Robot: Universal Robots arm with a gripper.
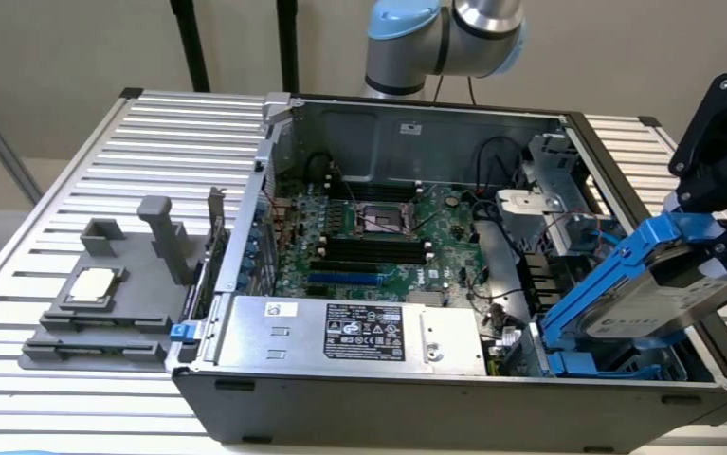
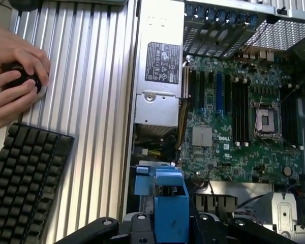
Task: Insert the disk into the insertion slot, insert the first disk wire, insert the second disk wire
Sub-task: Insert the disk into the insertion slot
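My gripper (image 1: 721, 254) is shut on the disk (image 1: 651, 305), a silver-grey drive in a bright blue carrier. I hold it tilted above the open computer case's corner, at the exterior view's right. Its lower end dips toward the insertion slot (image 1: 594, 366), a dark bay with blue rails. Whether the disk touches the rails I cannot tell. In the wrist view the carrier's blue end (image 2: 169, 201) sits between my black fingers (image 2: 136, 227). The disk wires cannot be picked out among the cables.
The silver power-supply box (image 1: 351, 332) lies along the case's near side beside the green motherboard (image 1: 395, 237). A grey fixture with a small silver chip (image 1: 91, 287) stands on the slatted table (image 1: 34, 379). A person's hands (image 2: 12, 71) rest near a black keyboard (image 2: 25, 178).
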